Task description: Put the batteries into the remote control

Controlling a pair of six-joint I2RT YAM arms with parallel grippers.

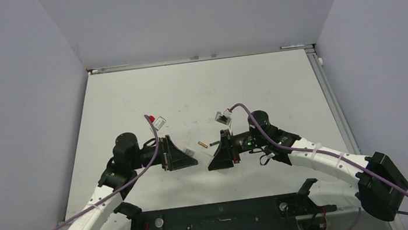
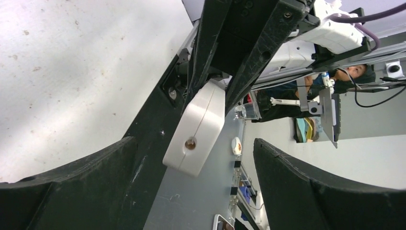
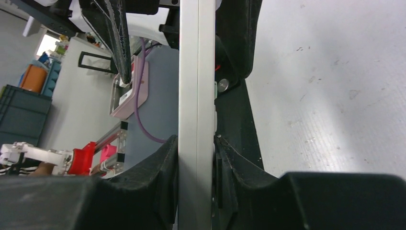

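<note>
The white remote control [image 3: 195, 96] stands between the fingers of my right gripper [image 3: 196, 143], which is shut on its two long faces. In the left wrist view its end face [image 2: 196, 129] with a small round hole points at me, just ahead of the gap of my left gripper [image 2: 191, 191], whose jaws stand wide open and touch nothing. Seen from above, the left gripper [image 1: 190, 159] and right gripper [image 1: 216, 160] face each other tip to tip. Two batteries, one yellow-gold [image 1: 202, 145] and one dark green [image 1: 215, 144], lie on the table just beyond the fingertips.
The white table [image 1: 204, 91] is walled at the back and both sides. A black mounting plate [image 1: 220, 221] runs along the near edge between the arm bases. Purple cables [image 1: 154, 156] loop over both wrists.
</note>
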